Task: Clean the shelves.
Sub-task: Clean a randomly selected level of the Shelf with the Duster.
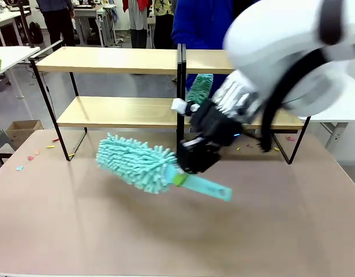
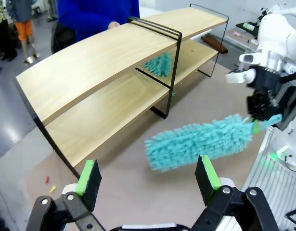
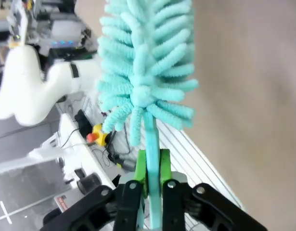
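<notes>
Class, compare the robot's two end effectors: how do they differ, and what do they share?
The left end effector has its jaws wide open; the right end effector is shut. The left end effector holds nothing; the right end effector grips the teal duster by its handle. Both are black with green pads.

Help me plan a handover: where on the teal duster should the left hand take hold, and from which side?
Probably the bare handle tail of the duster, jutting past the right hand toward the robot's right. Come end-on from there, closing on its flat faces: it is a stiff strip, the fluffy head would squash, and the right hand occupies the neck.
</notes>
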Robot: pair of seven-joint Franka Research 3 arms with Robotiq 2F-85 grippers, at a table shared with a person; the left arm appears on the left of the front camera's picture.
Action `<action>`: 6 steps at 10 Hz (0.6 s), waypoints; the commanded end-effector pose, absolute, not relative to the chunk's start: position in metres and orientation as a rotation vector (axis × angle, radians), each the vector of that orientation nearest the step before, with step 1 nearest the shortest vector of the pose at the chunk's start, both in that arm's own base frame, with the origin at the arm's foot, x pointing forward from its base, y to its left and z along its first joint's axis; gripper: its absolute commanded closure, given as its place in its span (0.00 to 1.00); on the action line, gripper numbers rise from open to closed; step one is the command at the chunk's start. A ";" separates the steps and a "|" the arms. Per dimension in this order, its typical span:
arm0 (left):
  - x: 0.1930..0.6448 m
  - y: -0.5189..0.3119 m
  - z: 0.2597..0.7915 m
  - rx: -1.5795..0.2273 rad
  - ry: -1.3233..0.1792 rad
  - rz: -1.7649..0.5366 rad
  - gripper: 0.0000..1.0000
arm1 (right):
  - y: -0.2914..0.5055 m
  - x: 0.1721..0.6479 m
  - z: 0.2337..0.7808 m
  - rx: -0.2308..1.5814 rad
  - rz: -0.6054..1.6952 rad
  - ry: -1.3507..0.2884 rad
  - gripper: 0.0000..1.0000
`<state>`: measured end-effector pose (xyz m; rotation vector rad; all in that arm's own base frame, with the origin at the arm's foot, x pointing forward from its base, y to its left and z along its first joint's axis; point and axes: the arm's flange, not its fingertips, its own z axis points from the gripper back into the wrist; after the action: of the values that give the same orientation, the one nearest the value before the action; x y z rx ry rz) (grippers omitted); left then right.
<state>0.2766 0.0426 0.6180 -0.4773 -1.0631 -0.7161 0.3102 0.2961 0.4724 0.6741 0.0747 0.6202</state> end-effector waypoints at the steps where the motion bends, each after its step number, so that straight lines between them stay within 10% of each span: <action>1: 0.278 0.043 0.616 -0.489 -1.068 -0.729 0.00 | 0.244 0.271 0.512 0.661 0.671 0.027 0.88; 4: 0.278 0.043 0.616 -0.489 -1.068 -0.729 0.00 | 0.209 0.227 0.560 0.523 0.424 -0.298 0.88; 5: 0.278 0.043 0.616 -0.489 -1.068 -0.729 0.00 | 0.223 0.255 0.543 0.644 0.657 -0.062 0.88; 6: 0.278 0.043 0.616 -0.489 -1.068 -0.729 0.00 | 0.208 0.240 0.565 0.616 0.586 -0.175 0.88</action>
<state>0.2767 0.0426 0.6177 -0.4773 -1.0619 -0.7157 0.2331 0.2066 0.5652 0.6142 -0.1781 0.5830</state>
